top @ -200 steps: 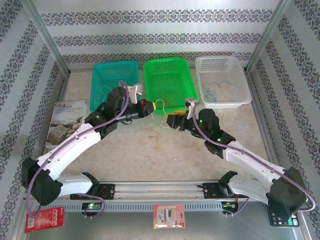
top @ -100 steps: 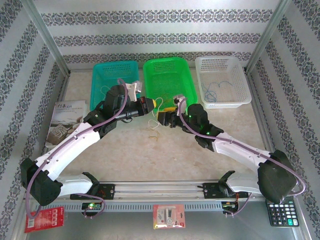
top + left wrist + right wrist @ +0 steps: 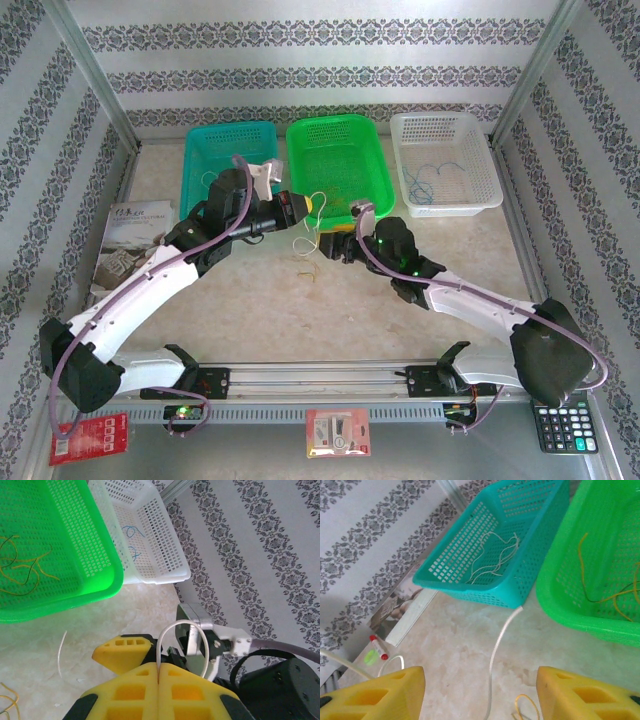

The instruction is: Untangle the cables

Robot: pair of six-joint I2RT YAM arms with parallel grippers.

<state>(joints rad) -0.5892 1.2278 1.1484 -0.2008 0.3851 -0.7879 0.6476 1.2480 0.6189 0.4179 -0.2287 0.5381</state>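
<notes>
The cream-white cable [image 3: 184,622] is up off the table [image 3: 260,300], arching in a neat loop just in front of the green basket's [image 3: 335,150] near rim. It springs straight out of the left gripper [image 3: 159,674], whose yellow fingers are pressed flat together with the cord pinched in the seam between them. That's a firm clamp.

Coming in from the right of that same near rim is the right gripper [image 3: 480,680], nose to nose with the left one. Its jaws stand well apart and hold nothing. A cream strand [image 3: 491,665] runs down through the gap between them, clear of both pads.

On the table, in front of the green basket and just below the two grippers, lies a small yellow-orange cable [image 3: 305,265], curled loosely and touched by neither gripper.

Inside the green basket there are more yellow-orange cords [image 3: 22,567], sprawled across its floor. Directly left of it sits the teal basket [image 3: 225,150], side by side with it, with thin cream cords [image 3: 492,560] lying inside. Directly right of it is the white basket [image 3: 470,140], and a blue cord [image 3: 432,185] squiggles on its floor.

Further out, a booklet [image 3: 130,240] lies flat well to the left of the green basket, beyond the teal one. A calculator [image 3: 565,430] sits far off to its right, down at the near edge.
</notes>
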